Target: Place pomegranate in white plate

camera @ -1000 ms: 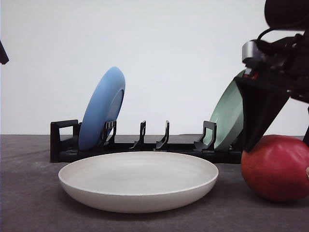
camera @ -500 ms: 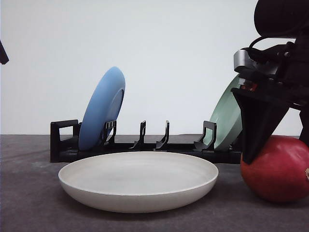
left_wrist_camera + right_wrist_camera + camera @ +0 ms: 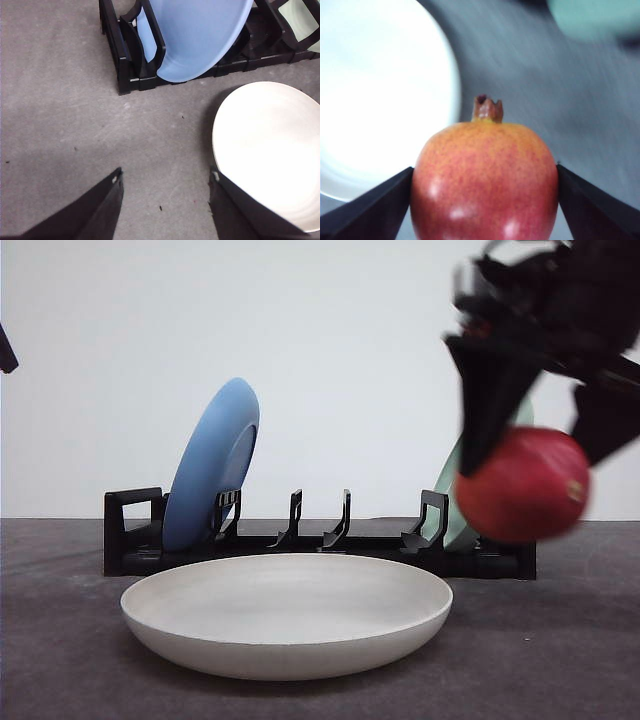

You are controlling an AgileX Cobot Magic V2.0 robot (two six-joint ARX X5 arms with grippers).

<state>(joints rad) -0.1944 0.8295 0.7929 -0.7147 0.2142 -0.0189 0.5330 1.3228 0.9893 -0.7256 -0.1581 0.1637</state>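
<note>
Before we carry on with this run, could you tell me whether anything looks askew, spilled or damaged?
Nothing stands out. The round red pomegranate is clamped in the right gripper, the shallow off-white plate sits flat and bare, and the blue plate leans in the black rack.

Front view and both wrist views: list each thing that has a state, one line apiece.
pomegranate: lifted off the table, held between the right gripper's fingers.
right gripper: shut on the pomegranate.
left gripper: open, holding nothing, above the grey table.
white plate: flat on the table, nothing in it.
blue plate: on edge in the black rack.
green plate: on edge in the rack, partly hidden.
</note>
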